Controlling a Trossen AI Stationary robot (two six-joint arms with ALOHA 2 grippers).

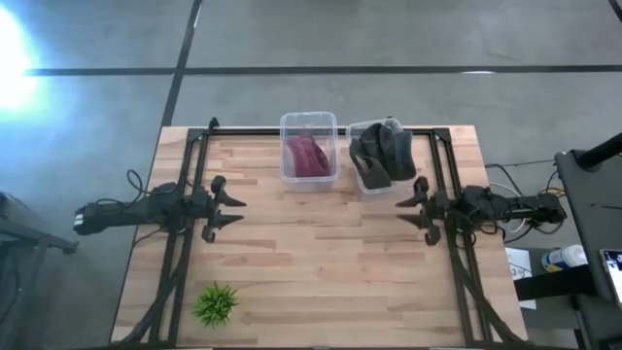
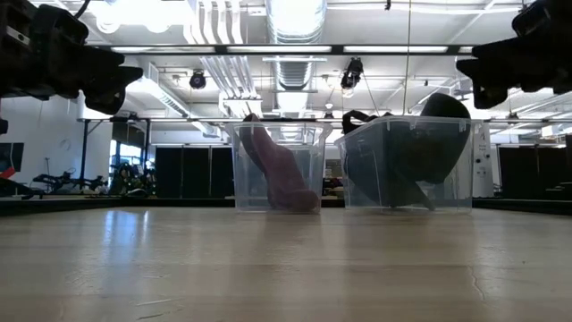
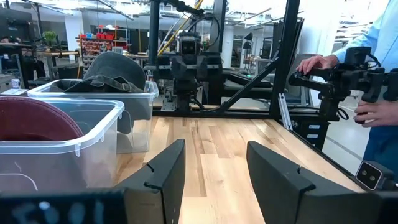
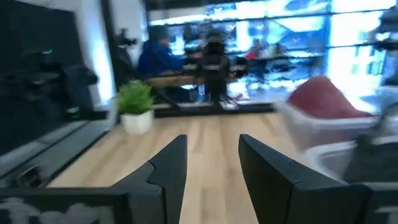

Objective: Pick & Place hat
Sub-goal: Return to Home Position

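A dark red hat (image 1: pixel 307 155) lies in a clear plastic bin (image 1: pixel 308 175) at the table's far middle; in the low view the red hat (image 2: pixel 279 174) leans inside the bin. A dark grey hat (image 1: pixel 379 152) sits in a second clear bin (image 1: pixel 366 181) to its right, sticking above the rim; the left wrist view shows it too (image 3: pixel 112 71). My left gripper (image 1: pixel 233 208) hovers open at the table's left, my right gripper (image 1: pixel 406 210) open at the right. Both point toward the table's middle, clear of the bins.
A small green potted plant (image 1: pixel 215 304) stands at the near left corner of the table. A black frame (image 1: pixel 321 130) runs along the far edge and both sides. Bare wood (image 1: pixel 321 262) lies between the grippers. A person's hands (image 3: pixel 317 62) show beyond the table's right side.
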